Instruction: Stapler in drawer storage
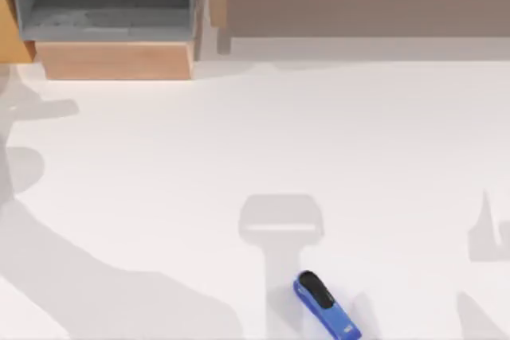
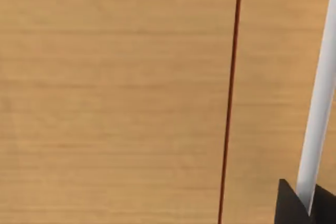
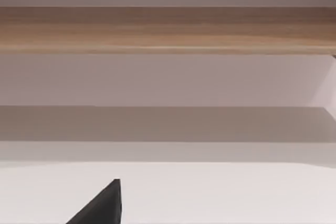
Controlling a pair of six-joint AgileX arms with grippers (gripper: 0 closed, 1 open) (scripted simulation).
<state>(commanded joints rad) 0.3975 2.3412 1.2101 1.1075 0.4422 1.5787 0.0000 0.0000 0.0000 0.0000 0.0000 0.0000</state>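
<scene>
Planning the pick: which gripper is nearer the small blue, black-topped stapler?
Probably right. The left gripper faces tan wood close up, as at the table's far-left corner, far from the blue stapler; the right gripper is over the white table, facing the long wooden unit.

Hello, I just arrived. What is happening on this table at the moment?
The left gripper has a pale bar handle between its fingers. The blue stapler lies on the white table at the near edge, right of centre. The compartment at the far left is open, its grey inside showing, with nothing visible in it. A long wooden unit stands to its right.
</scene>
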